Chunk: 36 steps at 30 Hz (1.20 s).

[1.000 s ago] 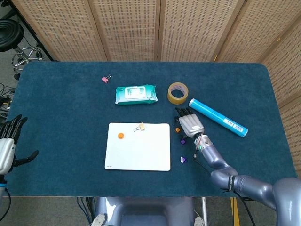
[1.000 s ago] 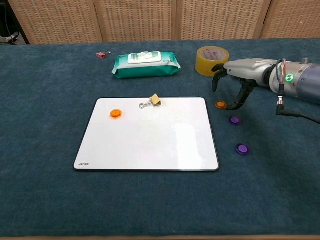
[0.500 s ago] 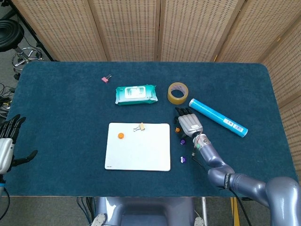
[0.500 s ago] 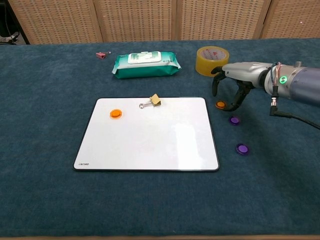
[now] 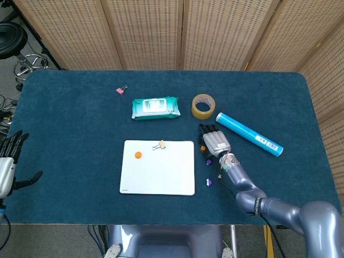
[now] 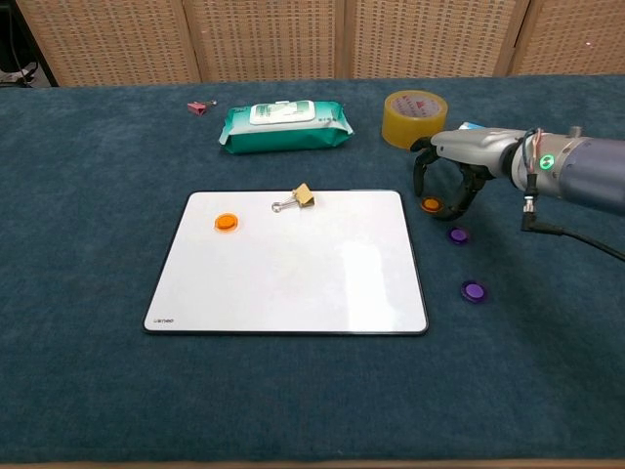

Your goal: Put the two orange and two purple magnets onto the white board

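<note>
The white board (image 5: 161, 173) (image 6: 312, 274) lies flat in front of me with one orange magnet (image 5: 138, 155) (image 6: 226, 222) on its upper left part. A second orange magnet (image 5: 203, 148) (image 6: 430, 204) lies on the blue cloth just right of the board. My right hand (image 5: 214, 142) (image 6: 457, 164) arches over it, fingers curled down on either side; I cannot see them touching it. Two purple magnets (image 6: 457, 234) (image 6: 473, 290) lie on the cloth below that hand. My left hand (image 5: 7, 167) hangs off the table's left edge, fingers spread and empty.
A binder clip (image 6: 297, 198) sits on the board's top edge. Behind are a green wipes pack (image 6: 284, 124), a tape roll (image 6: 413, 118), a blue tube (image 5: 248, 134) and a pink clip (image 5: 121, 90). A cable (image 6: 576, 234) trails from my right wrist.
My right hand has shifted slightly left and lower, its fingers now closer around the loose orange magnet. The magnets and the left hand have not moved.
</note>
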### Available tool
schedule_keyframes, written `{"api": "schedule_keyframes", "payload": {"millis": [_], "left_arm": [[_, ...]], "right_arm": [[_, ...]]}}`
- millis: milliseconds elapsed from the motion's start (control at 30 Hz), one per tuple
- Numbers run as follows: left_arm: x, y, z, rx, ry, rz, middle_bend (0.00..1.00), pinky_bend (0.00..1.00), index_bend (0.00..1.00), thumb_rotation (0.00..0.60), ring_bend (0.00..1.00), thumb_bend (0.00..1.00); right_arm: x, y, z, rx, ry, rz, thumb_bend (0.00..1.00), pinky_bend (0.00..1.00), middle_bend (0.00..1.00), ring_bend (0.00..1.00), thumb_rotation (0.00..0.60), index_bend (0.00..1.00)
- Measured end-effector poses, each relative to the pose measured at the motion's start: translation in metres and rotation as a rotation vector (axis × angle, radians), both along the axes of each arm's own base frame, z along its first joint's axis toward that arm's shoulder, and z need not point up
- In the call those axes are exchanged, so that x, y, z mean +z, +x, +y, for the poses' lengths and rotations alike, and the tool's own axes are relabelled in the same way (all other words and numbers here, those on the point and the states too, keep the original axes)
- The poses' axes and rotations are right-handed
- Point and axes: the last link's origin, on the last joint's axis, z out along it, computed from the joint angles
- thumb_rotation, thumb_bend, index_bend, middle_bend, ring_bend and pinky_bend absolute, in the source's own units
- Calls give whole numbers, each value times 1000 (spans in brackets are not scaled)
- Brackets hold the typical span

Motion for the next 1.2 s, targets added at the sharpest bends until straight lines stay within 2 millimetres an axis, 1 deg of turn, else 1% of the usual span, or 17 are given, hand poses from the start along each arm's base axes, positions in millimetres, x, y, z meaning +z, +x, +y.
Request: {"api": "schedule_keyframes", "payload": {"millis": [333, 600, 767, 933, 1200], "left_arm": [[1, -1, 0, 3, 1, -4, 0, 0, 15, 600, 0, 198], [1, -1, 1, 5, -1, -6, 0, 0, 15, 600, 0, 198], [1, -1, 1, 6, -1, -8, 0, 0, 15, 600, 0, 198], [1, -1, 1, 5, -3, -8, 0, 0, 15, 600, 0, 198], [1, 0, 0, 4, -5, -12, 0, 0, 15, 600, 0, 198]], "right_arm": [[-4, -1, 0, -7, 3, -7, 335, 0, 0, 0, 600, 406], [-8, -3, 0, -12, 4, -16, 341, 0, 0, 0, 600, 461], [-8, -6, 0, -16, -4, -20, 343, 0, 0, 0, 600, 496], [-6, -9, 0, -17, -8, -24, 352, 0, 0, 0, 600, 508], [0, -6, 1, -5, -19, -36, 374, 0, 0, 0, 600, 518]]}}
